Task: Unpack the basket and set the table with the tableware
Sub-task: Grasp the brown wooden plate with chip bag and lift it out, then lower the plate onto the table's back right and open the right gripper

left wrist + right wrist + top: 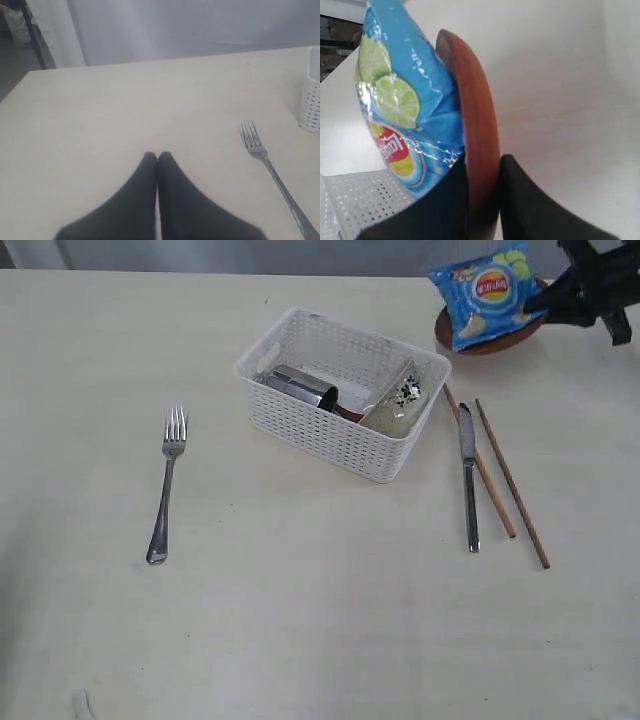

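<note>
1. Step in hand: you are working on the plate, which is beyond the basket, off its far right corner in the exterior view. A blue chip bag is lying on it.
2. Right gripper: it is clamping the plate's rim, one finger on each face. The plate is riding clear of the worktop.
3. Left gripper: its fingers are pressing together on nothing, and it is hanging over bare worktop well to the left of the basket.
4. Already out: the fork is lying well apart to the basket's left. The knife and the two chopsticks are lying just beside its right end.
5. Waiting inside the basket: the steel cup is lying on its side, and the speckled bowl is tilting against the right end wall. Between them a reddish-brown piece is showing, likely the spoon, mostly hidden.
6. Next move, as a judgement: you are probably setting the plate down about where it is, beyond the basket's far right corner. That is calling for a level set-down, since the loose bag could slide off, and the bag is needing removal before the setting counts.
</note>
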Robot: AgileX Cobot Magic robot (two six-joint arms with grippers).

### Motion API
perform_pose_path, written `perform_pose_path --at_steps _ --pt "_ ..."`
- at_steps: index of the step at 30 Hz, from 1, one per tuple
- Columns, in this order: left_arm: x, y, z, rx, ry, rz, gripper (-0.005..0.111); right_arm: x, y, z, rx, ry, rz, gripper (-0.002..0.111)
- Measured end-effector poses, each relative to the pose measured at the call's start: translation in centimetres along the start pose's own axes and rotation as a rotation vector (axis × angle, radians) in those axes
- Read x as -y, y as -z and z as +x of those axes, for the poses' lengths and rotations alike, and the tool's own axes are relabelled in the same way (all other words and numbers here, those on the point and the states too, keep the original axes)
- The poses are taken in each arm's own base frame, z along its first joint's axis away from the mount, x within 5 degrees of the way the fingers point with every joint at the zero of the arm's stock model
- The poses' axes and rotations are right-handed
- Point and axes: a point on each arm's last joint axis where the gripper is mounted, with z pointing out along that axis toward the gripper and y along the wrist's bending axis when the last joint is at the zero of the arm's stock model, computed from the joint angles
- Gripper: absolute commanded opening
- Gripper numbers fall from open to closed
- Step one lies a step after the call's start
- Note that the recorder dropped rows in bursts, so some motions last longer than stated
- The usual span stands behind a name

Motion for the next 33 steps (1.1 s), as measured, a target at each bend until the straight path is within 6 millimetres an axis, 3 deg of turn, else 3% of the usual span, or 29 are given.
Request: perform_pose_path --at_steps 5,13,14,19,21,27,33 --pt "0.0 0.0 0.0 0.000 0.000 0.000 0.000 2.1 -1.2 0.1 0.002 -0.073 -0.005 0.000" --pt "0.0 0.0 0.0 0.000 0.000 0.000 0.000 2.5 -1.1 -0.6 0.076 -0.075 0.031 0.000" --pt "0.0 0.0 0.0 0.000 0.000 0.000 0.000 2.6 -1.1 -0.6 0.074 -0.071 0.041 0.002" --pt "0.0 0.0 0.0 0.000 0.000 0.000 0.000 2.8 -1.0 -0.6 0.067 -0.045 0.086 0.036" --pt "0.0 0.0 0.0 0.000 0.000 0.000 0.000 3.2 -1.0 -0.5 0.057 -0.024 0.123 0.045" --pt "0.0 0.0 0.0 0.000 0.000 0.000 0.000 3.8 -1.2 -0.2 0.031 -0.003 0.160 0.045" --pt "0.0 0.0 0.0 0.000 0.000 0.000 0.000 3.4 0.3 -0.9 -0.006 0.070 0.225 0.045"
